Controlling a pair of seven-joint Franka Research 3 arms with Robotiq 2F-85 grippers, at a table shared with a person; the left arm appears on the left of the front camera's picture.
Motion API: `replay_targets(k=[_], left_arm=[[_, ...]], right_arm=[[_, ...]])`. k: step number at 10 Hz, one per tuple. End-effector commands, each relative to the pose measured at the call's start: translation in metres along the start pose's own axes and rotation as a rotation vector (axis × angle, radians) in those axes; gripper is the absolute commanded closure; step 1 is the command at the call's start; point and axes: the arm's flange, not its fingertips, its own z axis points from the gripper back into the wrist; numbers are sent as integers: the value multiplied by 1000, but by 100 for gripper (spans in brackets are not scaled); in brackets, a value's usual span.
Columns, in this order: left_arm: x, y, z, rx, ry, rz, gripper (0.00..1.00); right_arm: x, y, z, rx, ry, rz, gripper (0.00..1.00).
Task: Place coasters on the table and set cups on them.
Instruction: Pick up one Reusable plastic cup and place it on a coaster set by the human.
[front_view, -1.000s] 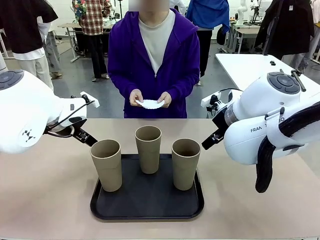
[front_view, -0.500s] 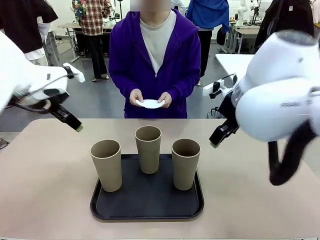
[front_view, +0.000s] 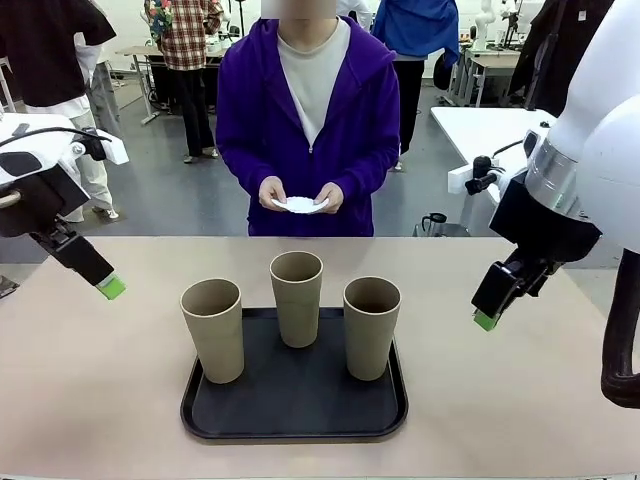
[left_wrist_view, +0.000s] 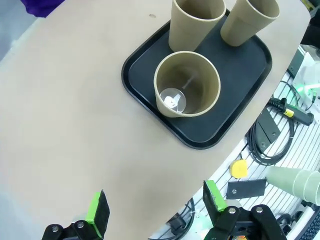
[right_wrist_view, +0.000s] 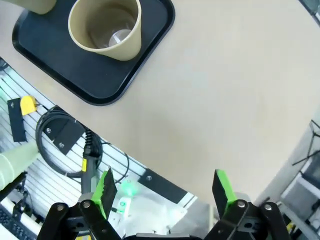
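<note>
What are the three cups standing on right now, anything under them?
All three cups stand on the black tray, which rests on the table. No lacy edge shows around any base; the spot right beneath each base is covered.

Item: surface (front_view: 90, 400), wide, with a smooth light beige top and rounded corners. Directly on it, one piece: black rectangular tray (front_view: 295, 405) with a raised rim and rounded corners, set about mid-width, its long side along the near edge. The tray carries three greyish-tan tumblers (front_view: 297, 298), all upright and apart, the middle one set farther back.
</note>
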Motion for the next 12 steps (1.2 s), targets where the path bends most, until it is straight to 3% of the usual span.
replay_targets(k=[1, 3, 5, 6, 7, 8, 10, 12], left_arm=[[6, 4, -3, 43, -15, -19, 0], [1, 0, 0, 10, -3, -2, 0], [-10, 50, 17, -411, -228, 254, 0], [-27, 72, 23, -673, -337, 367, 0], [-38, 98, 24, -842, -409, 450, 0], [-50, 124, 24, -975, -458, 531, 0], [-94, 165, 9, -1157, -537, 707, 0], [-130, 198, -2, -1222, -520, 781, 0]], right_arm=[[11, -2, -6, -15, -26, 8, 0], [2, 0, -1, -3, -7, 1, 0], [-24, -56, 6, 659, -305, -327, 0], [-56, -83, 13, 912, -460, -441, 0], [-80, -113, 13, 1074, -556, -534, 0], [-100, -141, 4, 1191, -619, -611, 0], [-127, -181, -28, 1345, -646, -735, 0], [-148, -206, -57, 1445, -667, -740, 0]])
